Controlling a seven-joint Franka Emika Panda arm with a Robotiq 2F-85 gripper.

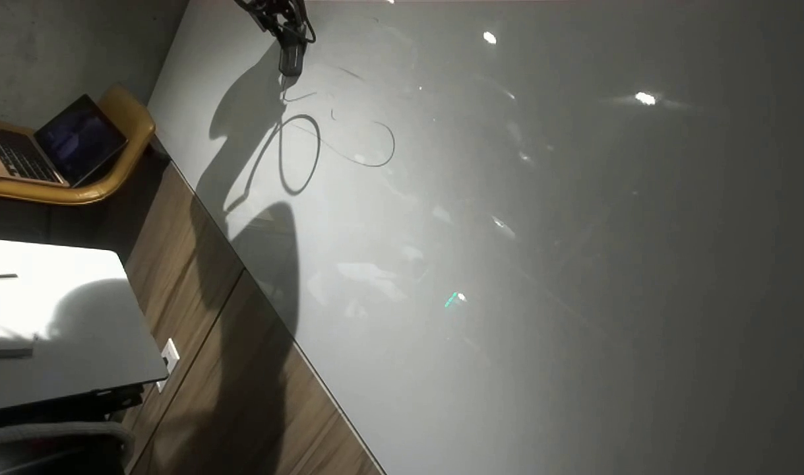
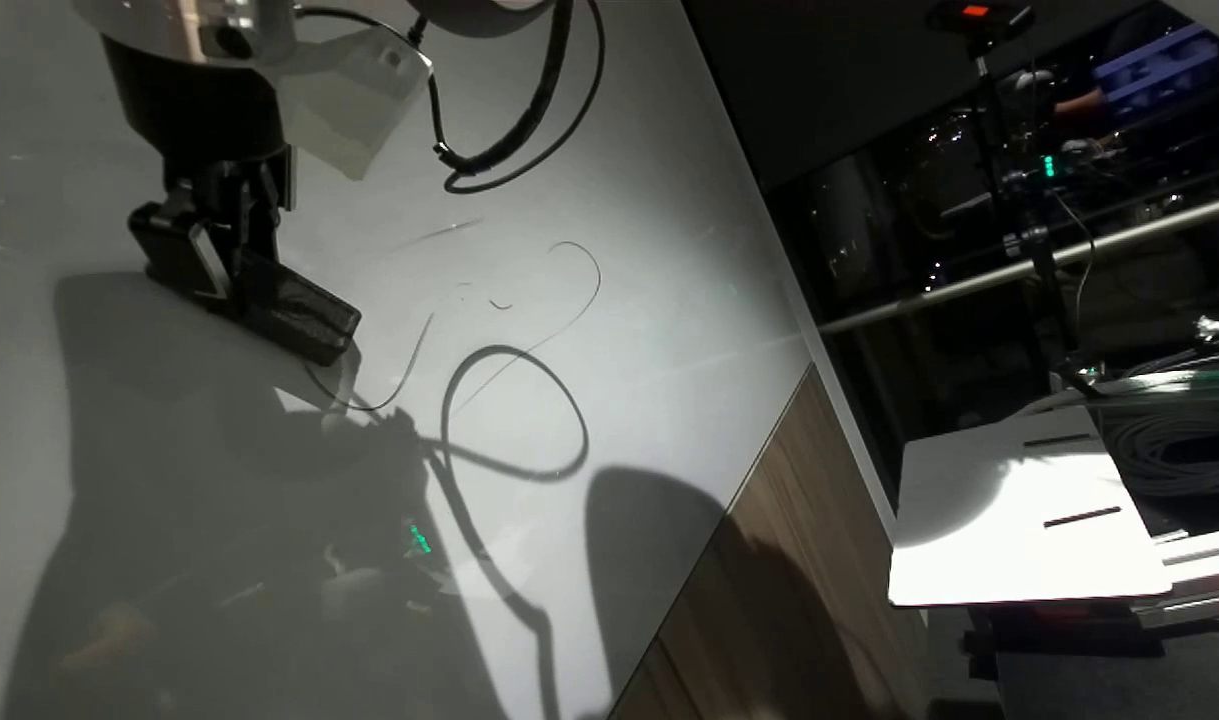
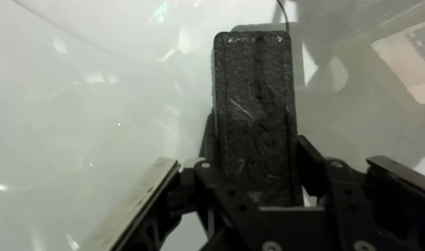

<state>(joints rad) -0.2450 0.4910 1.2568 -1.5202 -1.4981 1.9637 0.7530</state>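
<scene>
Right by a big white board [image 1: 593,343] was one black eraser [image 3: 256,87], and one gripper [image 3: 257,153] had hold of it. The gripper was squeezed in on both sides, leaving just the room that the eraser filled. I could not tell if the flat side of the eraser touched the board. Thin dark lines [image 1: 394,142] were drawn on the board, at least four of them. One was long and curly, one was tiny like a hook, and one ran up close to the end of the eraser. Faint marks showed on the eraser, too dim to read.

A yellow chair [image 1: 128,115] held one laptop [image 1: 52,140] with its lid up, and its screen was too dark to read. In the wrist view, a pale laptop shape shone in the board, as if in a mirror. Brown wood [image 1: 171,264] met the edge of the board, and one white socket [image 1: 171,353] was on it.

In an exterior view, a white table [image 2: 1009,540] had two dark slots. Near it were a coil of grey cable [image 2: 1169,470] and one black stand [image 2: 1037,242] with one orange light on top.
</scene>
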